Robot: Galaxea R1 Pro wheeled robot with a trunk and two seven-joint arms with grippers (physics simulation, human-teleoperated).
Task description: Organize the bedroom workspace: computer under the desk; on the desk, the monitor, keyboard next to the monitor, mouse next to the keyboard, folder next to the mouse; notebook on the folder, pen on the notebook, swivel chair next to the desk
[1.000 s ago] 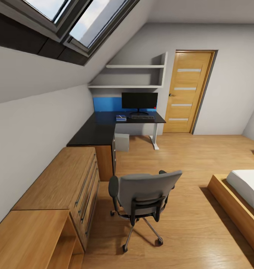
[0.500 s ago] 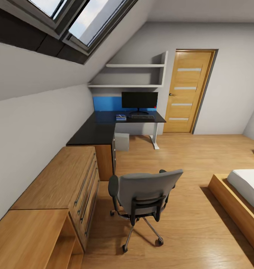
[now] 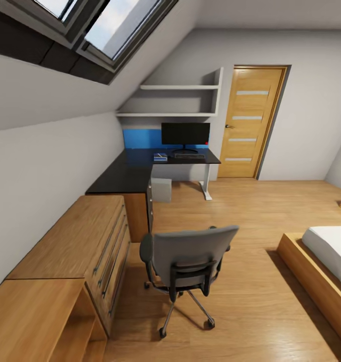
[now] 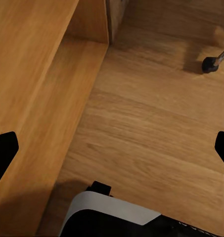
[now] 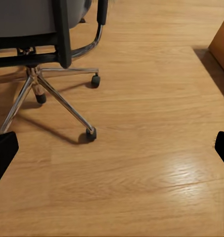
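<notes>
Both pairs of jaws stand wide apart and hold nothing: in each wrist view two black fingertips sit at opposite edges of the picture with bare floor between them. Head view: the swivel chair [image 3: 188,266], grey-upholstered with black armrests and a chrome five-star base, stands on the wooden floor [image 3: 250,311] with its back toward the camera, just beside the light wooden drawer chest [image 3: 75,241] and well apart from the desk [image 3: 135,173]. On the glossy black desk the monitor [image 3: 185,136] stands before the blue back panel, the keyboard [image 3: 189,156] lies at its foot, and a small blue item, probably the folder [image 3: 160,158], lies near the keyboard; it is too small to tell what rests on it. The pale computer [image 3: 162,190] stands under the desk. The step in hand appears to be bringing the chair to the desk, which calls for approaching squarely, gripping the backrest or an armrest firmly, and pushing slowly so the castors do not swing the chair into the chest. Left wrist view: the left gripper [image 4: 112,148] hangs over the floor beside the chest's open wooden side, with one chair castor [image 4: 209,64] near the far corner. Right wrist view: the right gripper [image 5: 112,148] hangs over the floor behind the chair's chrome legs and black castors [image 5: 91,133].
</notes>
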